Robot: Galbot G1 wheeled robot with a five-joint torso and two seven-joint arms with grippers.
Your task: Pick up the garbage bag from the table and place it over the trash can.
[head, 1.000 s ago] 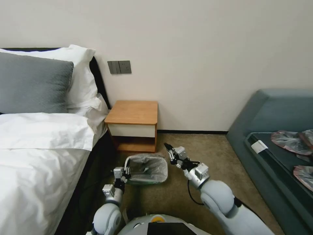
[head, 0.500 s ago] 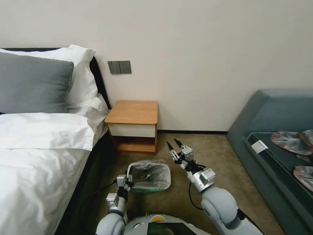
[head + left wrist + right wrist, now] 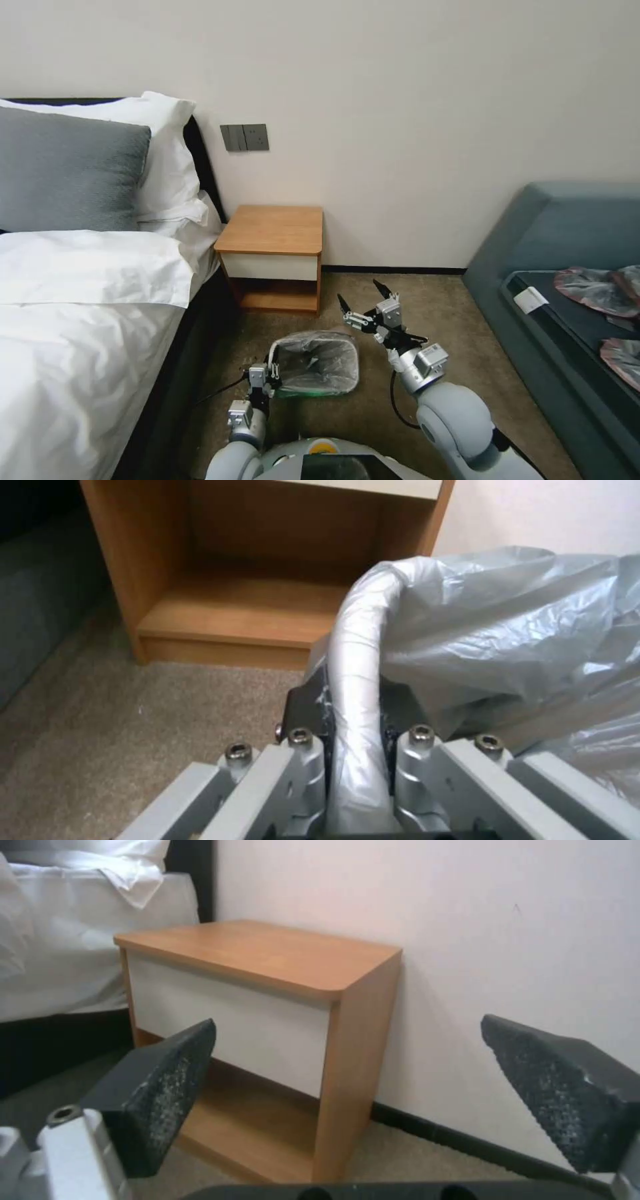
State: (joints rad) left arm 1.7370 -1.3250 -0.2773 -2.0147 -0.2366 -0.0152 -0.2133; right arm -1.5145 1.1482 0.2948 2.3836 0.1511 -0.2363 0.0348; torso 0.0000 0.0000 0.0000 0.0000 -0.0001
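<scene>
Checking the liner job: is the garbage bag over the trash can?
Yes: the garbage bag lines the trash can, wrapped over its rim under the left hand.

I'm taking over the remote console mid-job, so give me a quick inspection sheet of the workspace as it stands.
Surface: table top bare; carpet floor.
Job's things: garbage bag lines the trash can, stretched over its rim.
Clutter: spread plastic bags on the sofa.
Grippers: left pincer shut on the bag-covered rim; right pincer open, in the air beside the can.
Cables: black cable at the right arm.
Surroundings: bed, wall switches.
</scene>
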